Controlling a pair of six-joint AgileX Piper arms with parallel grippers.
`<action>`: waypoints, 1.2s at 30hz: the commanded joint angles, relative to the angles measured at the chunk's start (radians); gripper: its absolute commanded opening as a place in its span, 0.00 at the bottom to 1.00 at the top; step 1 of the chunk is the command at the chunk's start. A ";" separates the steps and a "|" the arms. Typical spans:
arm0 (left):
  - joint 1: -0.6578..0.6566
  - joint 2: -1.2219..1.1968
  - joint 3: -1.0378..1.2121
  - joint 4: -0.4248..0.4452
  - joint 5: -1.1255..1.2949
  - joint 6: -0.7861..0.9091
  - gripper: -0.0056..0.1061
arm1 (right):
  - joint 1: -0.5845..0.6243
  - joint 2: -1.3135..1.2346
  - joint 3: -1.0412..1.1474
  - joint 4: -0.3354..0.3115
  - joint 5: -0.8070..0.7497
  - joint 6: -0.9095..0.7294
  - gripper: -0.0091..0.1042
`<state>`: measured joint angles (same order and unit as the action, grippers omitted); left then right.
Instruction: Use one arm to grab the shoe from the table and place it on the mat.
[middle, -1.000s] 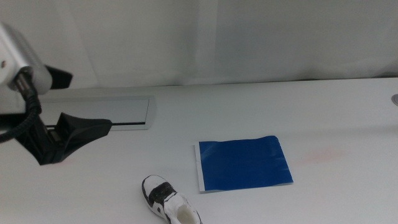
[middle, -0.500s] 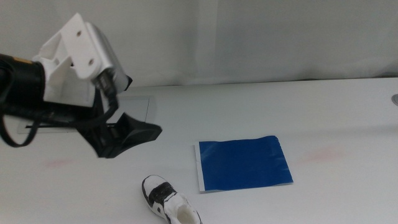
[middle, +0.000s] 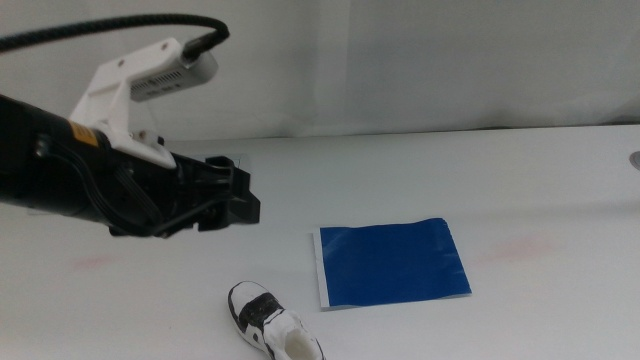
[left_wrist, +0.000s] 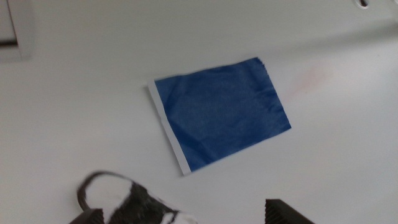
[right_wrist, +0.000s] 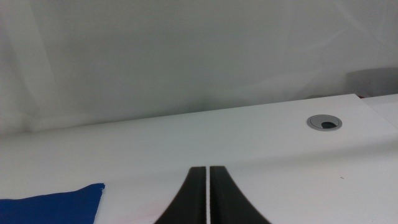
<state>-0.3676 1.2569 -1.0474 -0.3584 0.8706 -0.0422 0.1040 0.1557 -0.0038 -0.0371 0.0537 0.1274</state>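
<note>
Hovering spread at frame left above the worktop (middle: 560, 190), left claw (middle: 235, 200) sits upper-left of shoe (middle: 272, 322); right claw (right_wrist: 206, 199) pressed together.

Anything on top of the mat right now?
Nothing: the mat lies bare, and the shoe sits beside it on the table. What lies under it is hidden.

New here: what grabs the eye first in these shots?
The dark left arm with its white camera mount, reaching in from the left, its black left gripper open above the white table. Next, the deep-blue rectangular mat at centre, and the small white-and-black sneaker near the front edge, untouched.
</note>
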 joint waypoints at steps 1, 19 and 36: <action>-0.049 0.002 -0.004 0.065 0.019 -0.164 0.65 | -0.002 -0.003 0.041 -0.011 -0.008 -0.004 0.06; -0.263 0.157 -0.004 0.324 0.029 -0.903 0.67 | -0.002 -0.003 0.041 -0.011 -0.008 -0.004 0.06; -0.341 0.319 -0.004 0.364 -0.080 -1.280 0.67 | -0.002 -0.003 0.041 -0.011 -0.008 -0.004 0.06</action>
<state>-0.7017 1.5650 -1.0493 0.0000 0.7682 -1.2901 0.1040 0.1557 -0.0038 -0.0371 0.0537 0.1266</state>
